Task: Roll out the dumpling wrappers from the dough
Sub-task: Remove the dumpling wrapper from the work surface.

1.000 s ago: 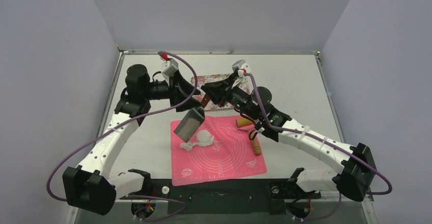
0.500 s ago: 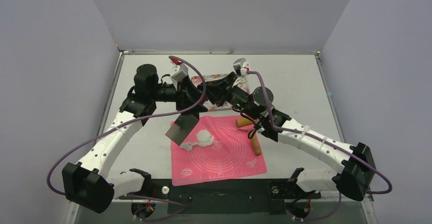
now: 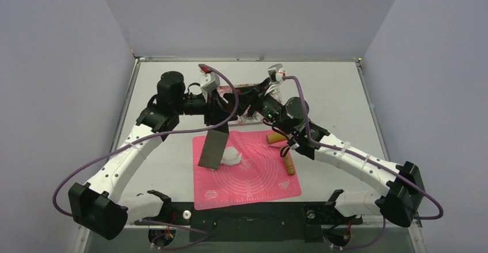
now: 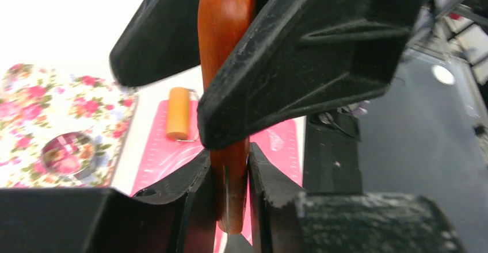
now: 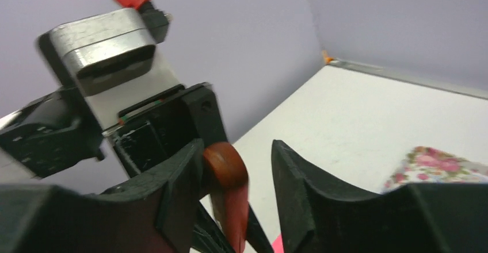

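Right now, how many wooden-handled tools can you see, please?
2: the bench scraper in the left gripper, over the pink mat's left side, and the roller at its right edge. Others may be hidden.

Both grippers crowd the scraper (image 3: pixel 212 148) handle over the pink mat's (image 3: pixel 253 178) far edge: left gripper (image 4: pixel 229 178) jaws clamped on it, right gripper (image 5: pixel 237 149) jaws spread round it. The scraper blade walls off the dough's (image 3: pixel 232 157) left side. The rolling pin (image 3: pixel 288 162) lines the mat's right edge, with bare desk (image 3: pixel 345 92) beyond.

The dough (image 3: pixel 232 157), a soft white irregular lump, lies on the pink mat (image 3: pixel 259 178), upper left.
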Controlling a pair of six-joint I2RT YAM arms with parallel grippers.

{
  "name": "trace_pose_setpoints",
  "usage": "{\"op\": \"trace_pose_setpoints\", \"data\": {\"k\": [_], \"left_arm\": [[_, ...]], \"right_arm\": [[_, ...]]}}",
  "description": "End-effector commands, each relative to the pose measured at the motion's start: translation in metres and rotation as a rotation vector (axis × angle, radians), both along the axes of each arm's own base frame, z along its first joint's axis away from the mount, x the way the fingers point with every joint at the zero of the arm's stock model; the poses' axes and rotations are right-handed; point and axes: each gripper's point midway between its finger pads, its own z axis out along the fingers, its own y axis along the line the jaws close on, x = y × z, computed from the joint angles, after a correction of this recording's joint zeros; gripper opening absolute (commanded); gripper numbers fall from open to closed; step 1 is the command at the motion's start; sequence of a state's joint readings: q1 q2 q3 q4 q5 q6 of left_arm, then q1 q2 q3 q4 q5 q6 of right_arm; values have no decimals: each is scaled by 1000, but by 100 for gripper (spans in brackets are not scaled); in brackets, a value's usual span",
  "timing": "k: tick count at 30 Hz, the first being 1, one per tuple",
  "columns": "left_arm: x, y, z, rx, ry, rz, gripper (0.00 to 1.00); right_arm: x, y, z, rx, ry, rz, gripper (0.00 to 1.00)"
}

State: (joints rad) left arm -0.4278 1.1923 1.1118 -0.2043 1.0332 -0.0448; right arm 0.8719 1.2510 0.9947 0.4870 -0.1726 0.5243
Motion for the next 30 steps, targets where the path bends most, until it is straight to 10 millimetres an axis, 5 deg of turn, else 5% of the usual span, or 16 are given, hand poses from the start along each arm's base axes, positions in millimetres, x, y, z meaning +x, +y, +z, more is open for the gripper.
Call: {"op": "trace_pose_setpoints", "data": {"k": [1,5,11,20,24,30], "left_arm": [[42,6,15,51,-88,217,0],[57,8,10,82,-101,301,0],[42,6,5,66,-93,238,0],[53,36,-13,232,-215,334,0],[24,32,-24,205,-154,190,0],[4,26,-2,97,-110,75,0]], "right_arm": [[29,-29,26,85,61,-242,54],[35,-31,25,142,101,-339,78],[36,-8,20,103,104,-285,75],[31,-42,27,61,9,-191,85],[30,-24,25,81,33,-33,80],[-4,1,28,118,-51,154,77]]}}
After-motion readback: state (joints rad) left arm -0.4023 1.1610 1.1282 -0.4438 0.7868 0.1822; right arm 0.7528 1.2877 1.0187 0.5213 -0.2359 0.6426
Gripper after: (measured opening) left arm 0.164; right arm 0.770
